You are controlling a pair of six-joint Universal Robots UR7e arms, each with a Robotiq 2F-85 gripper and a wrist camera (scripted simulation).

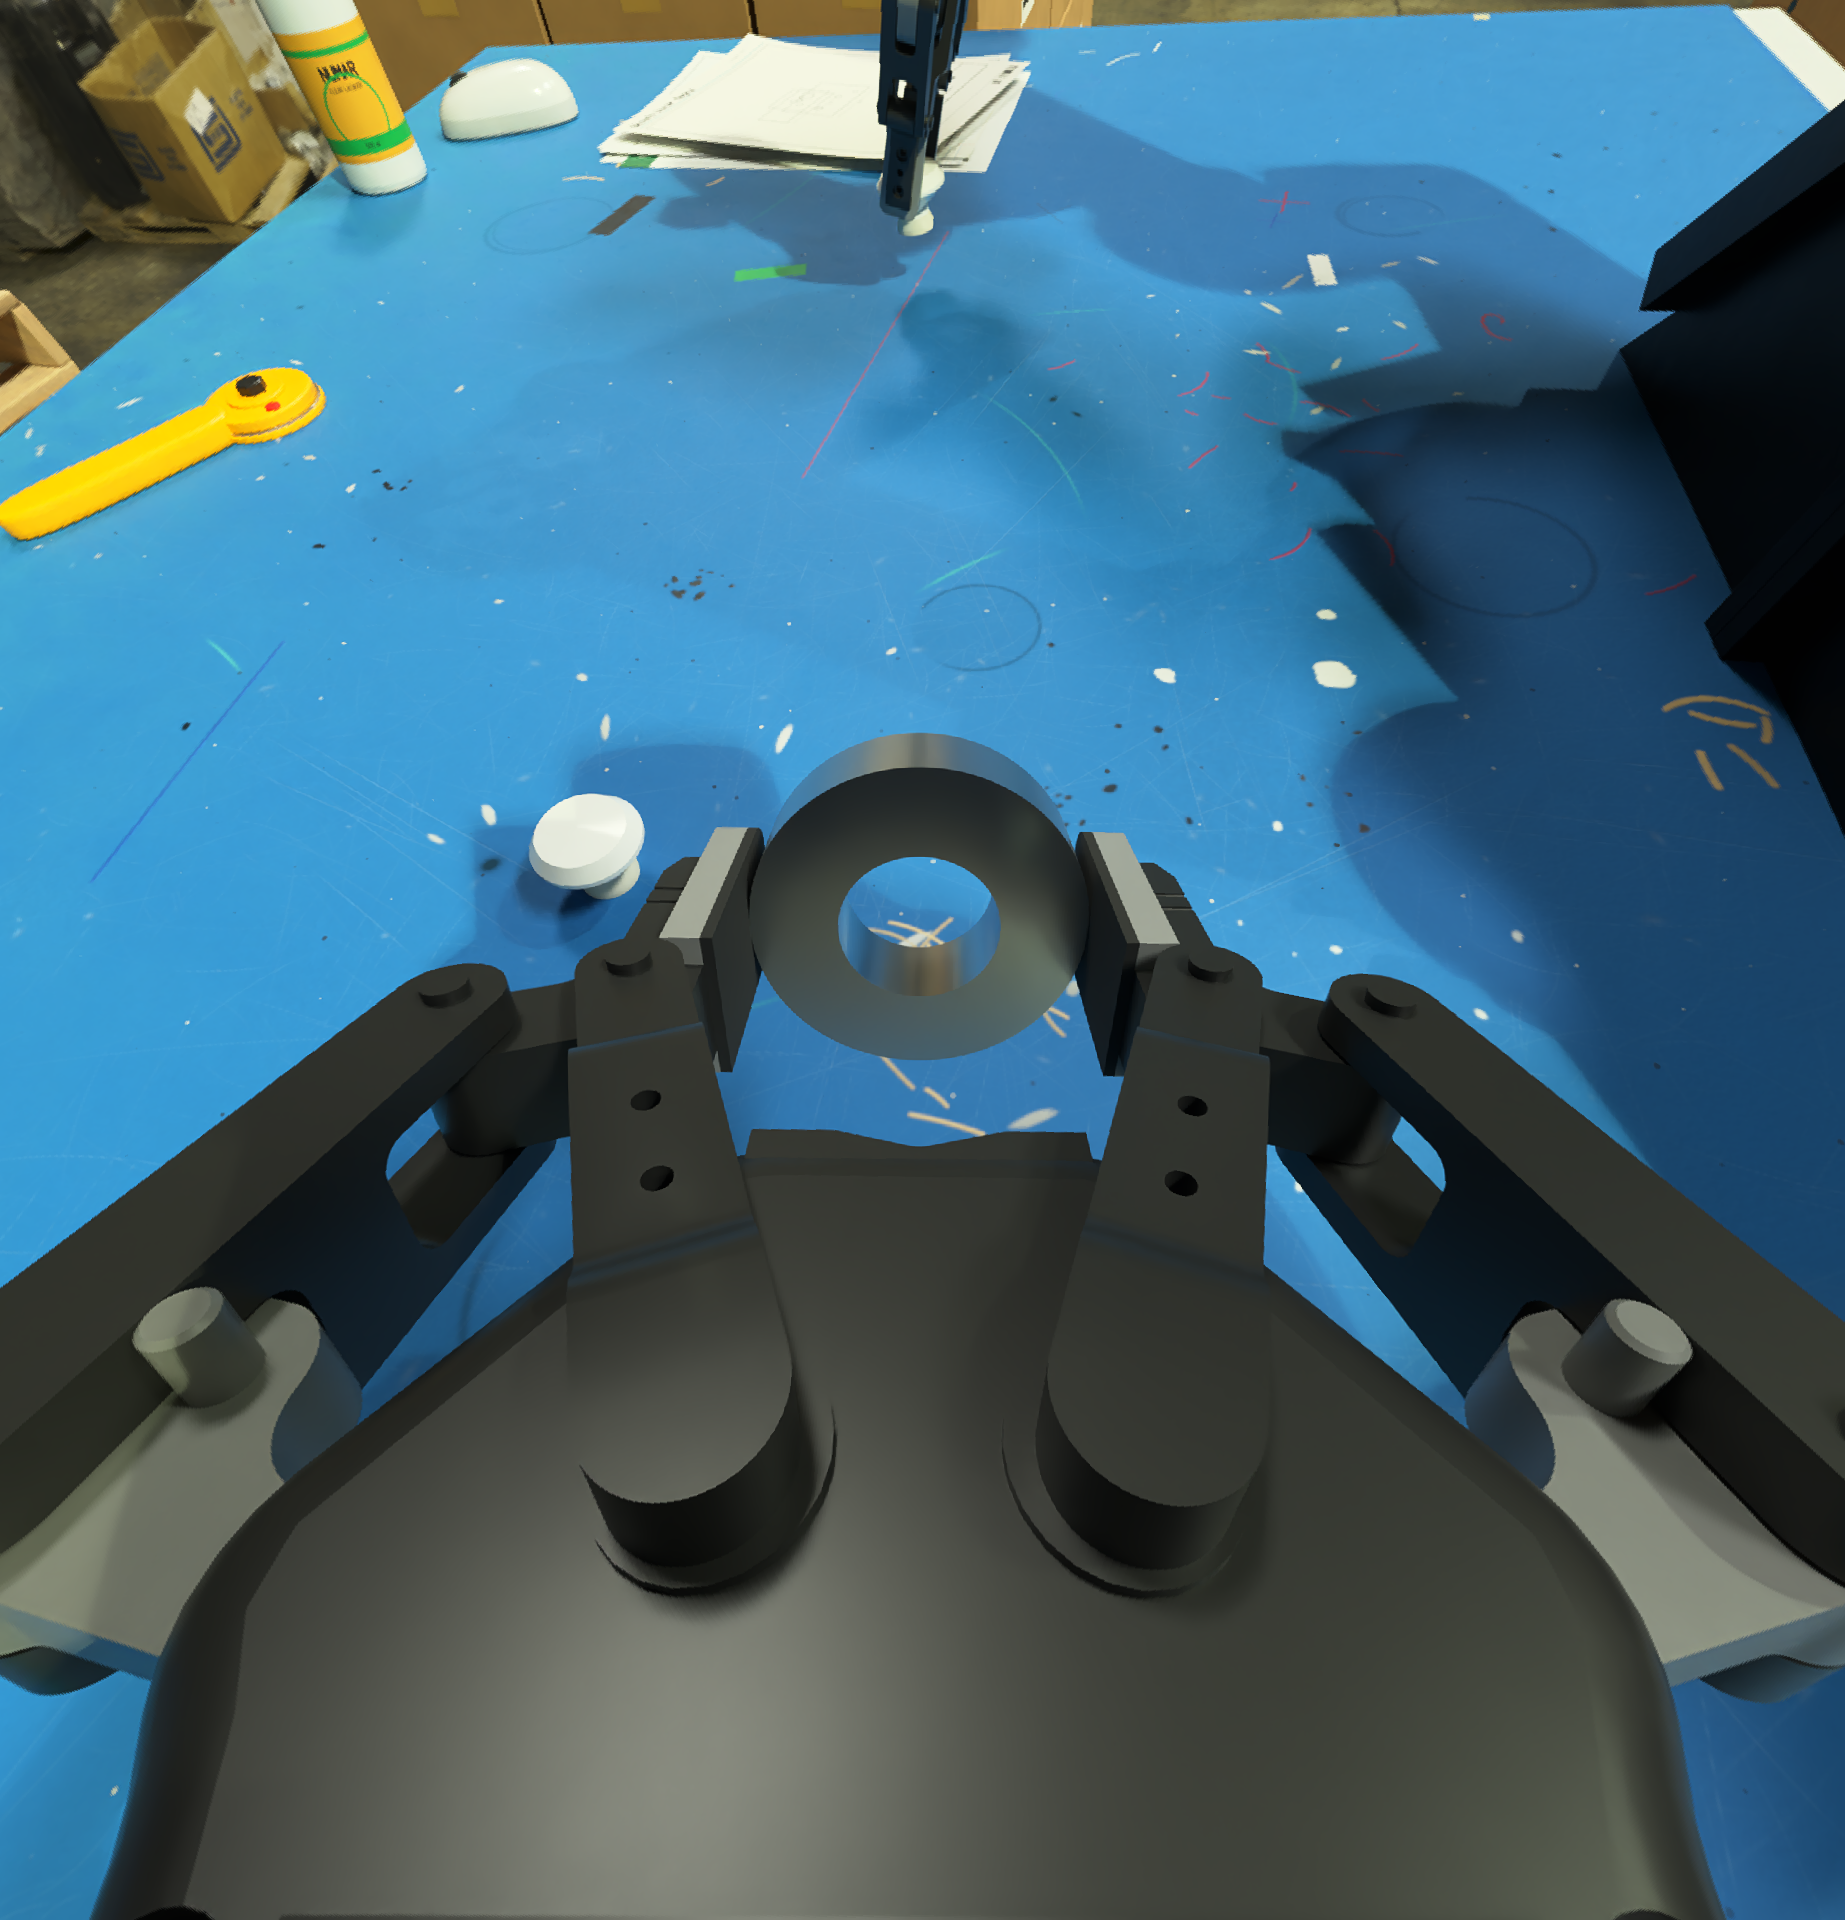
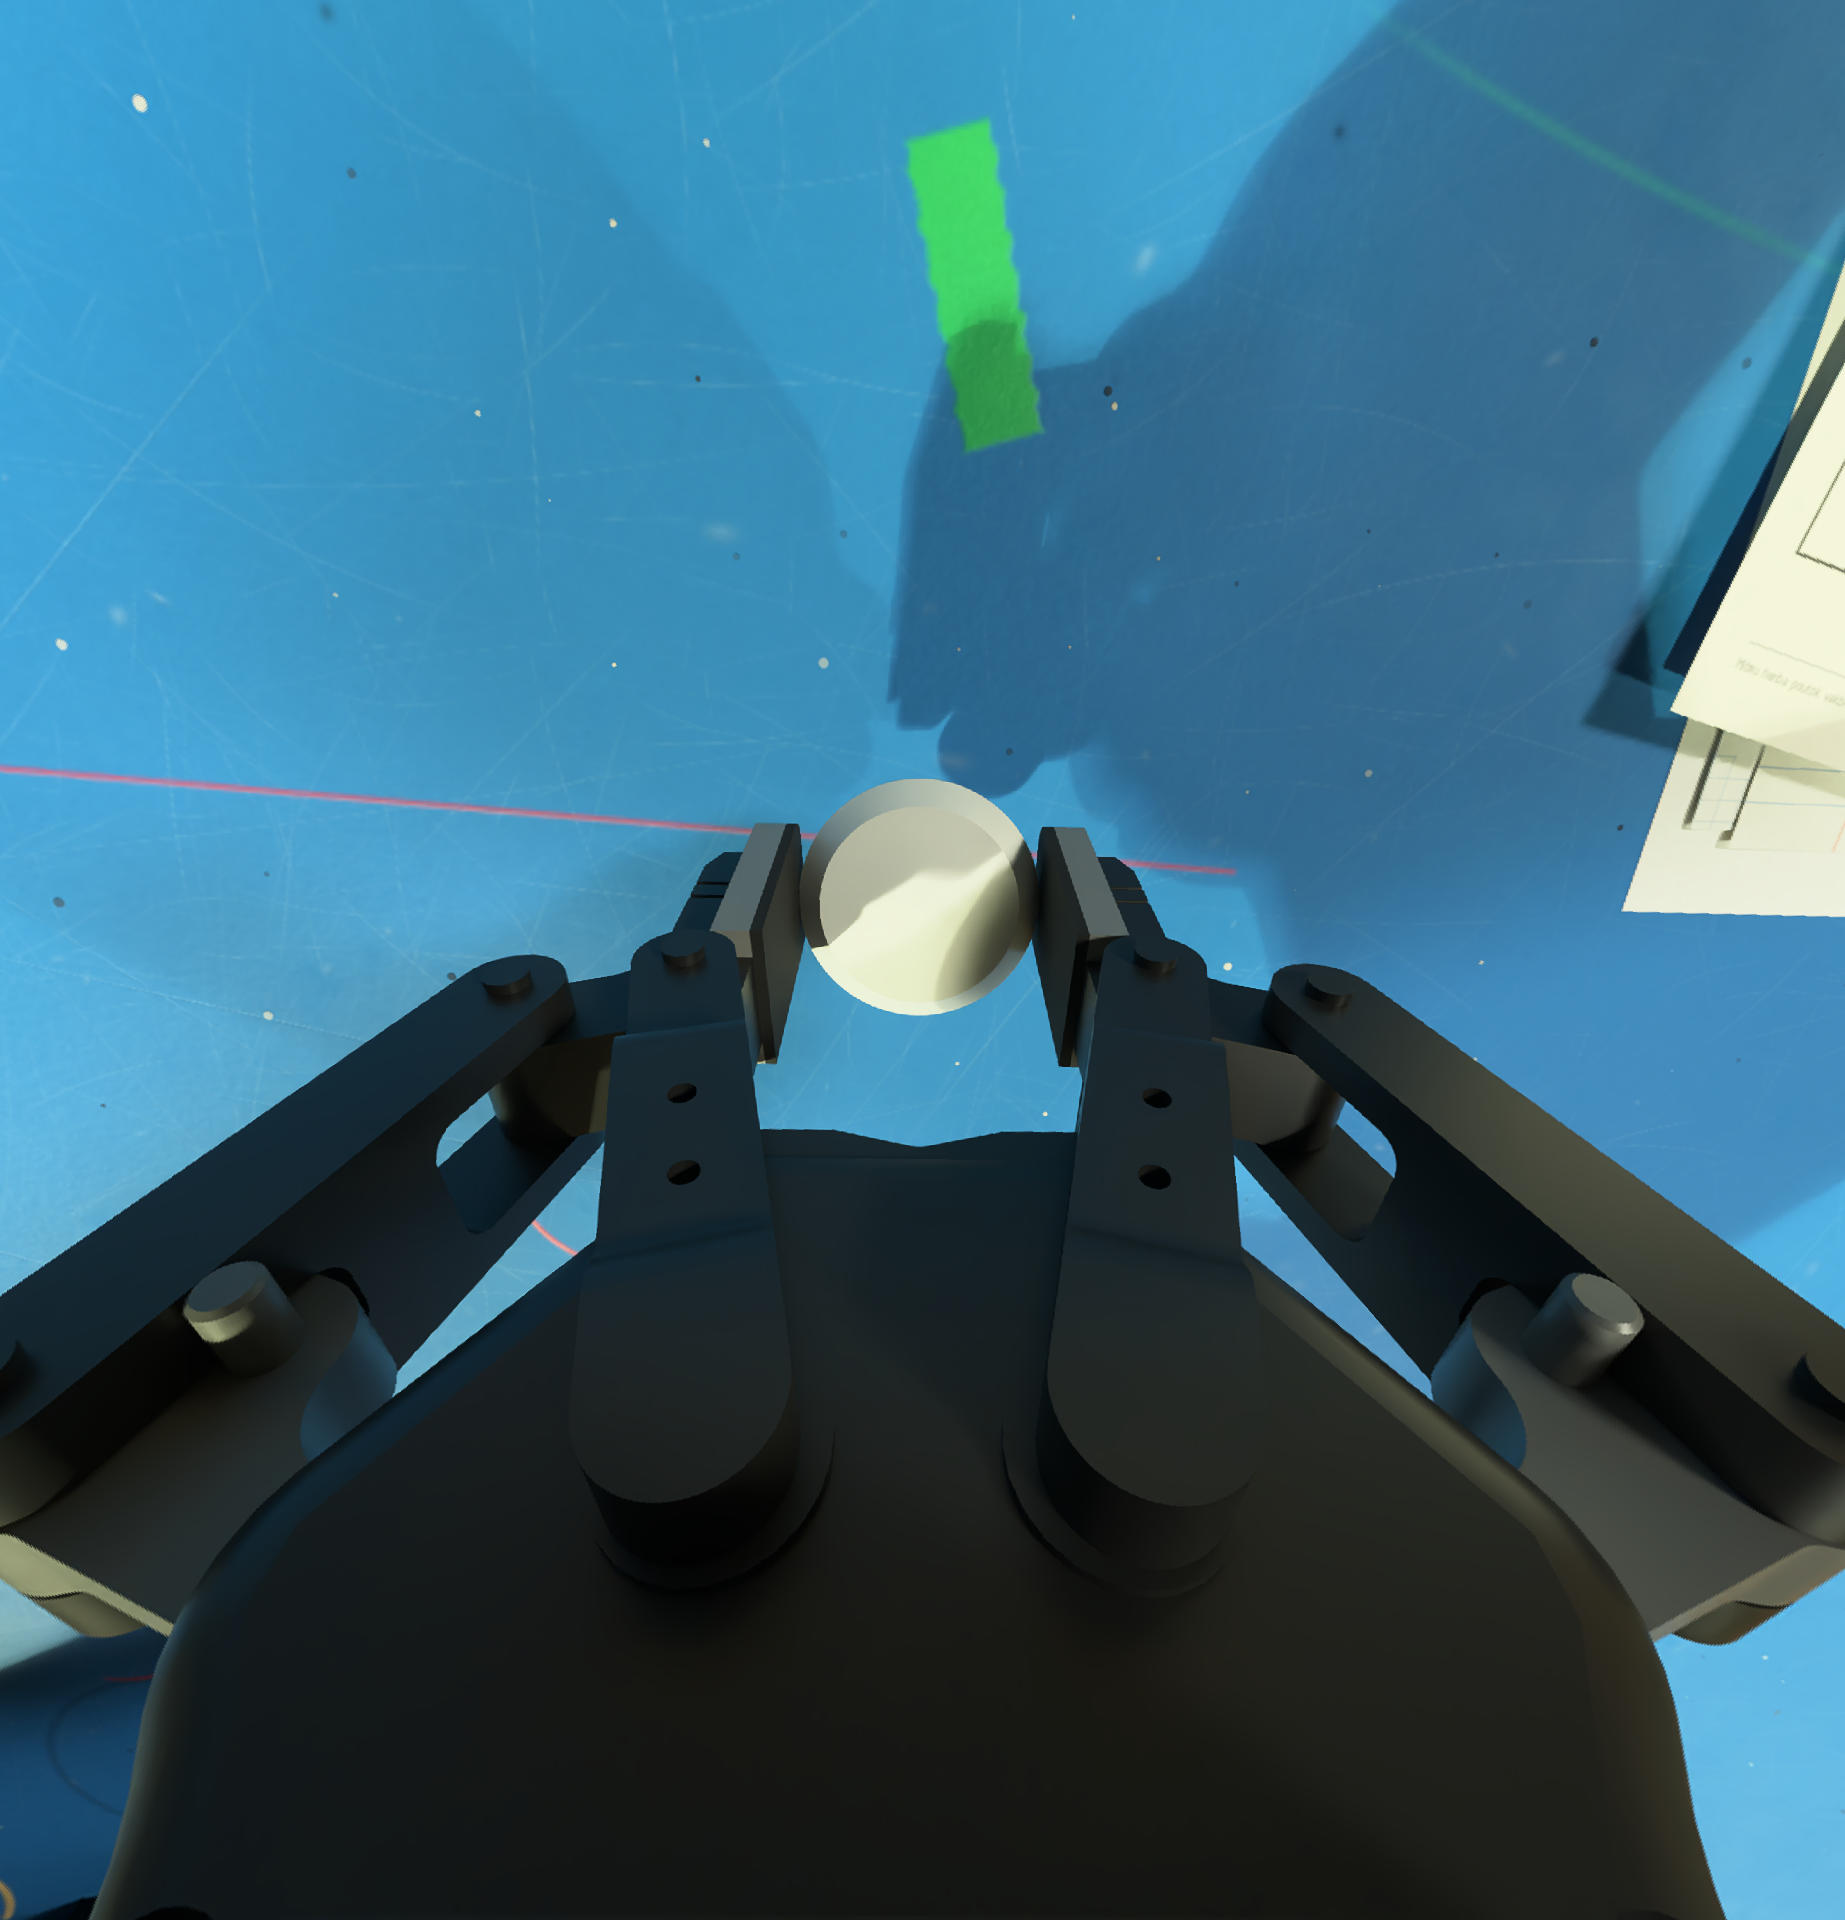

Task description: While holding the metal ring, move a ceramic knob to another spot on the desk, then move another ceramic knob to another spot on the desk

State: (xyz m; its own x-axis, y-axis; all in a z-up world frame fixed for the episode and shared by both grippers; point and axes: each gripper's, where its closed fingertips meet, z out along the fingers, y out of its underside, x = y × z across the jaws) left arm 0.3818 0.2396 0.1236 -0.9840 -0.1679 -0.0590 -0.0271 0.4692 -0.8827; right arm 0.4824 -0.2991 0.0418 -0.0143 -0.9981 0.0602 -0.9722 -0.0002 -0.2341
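My left gripper (image 1: 918, 914) is shut on a thick grey metal ring (image 1: 793, 935) and holds it above the blue desk (image 1: 482, 623). A white ceramic knob (image 1: 586, 844) lies on the desk just left of the left fingers. My right gripper (image 2: 918, 914) is shut on a second white ceramic knob (image 2: 916, 896), held above the desk; its shadow falls ahead. In the left wrist view the right gripper (image 1: 913, 203) shows far off, pointing down by the papers, with that knob (image 1: 918, 218) at its tip.
A yellow rotary cutter (image 1: 159, 449) lies at the left. A white bottle (image 1: 352, 94), a white mouse (image 1: 507, 99) and a paper stack (image 1: 793, 109) sit at the far edge. A dark block (image 1: 1791, 416) stands right. Green tape (image 2: 972, 281) and papers (image 2: 1791, 665) lie near the right gripper.
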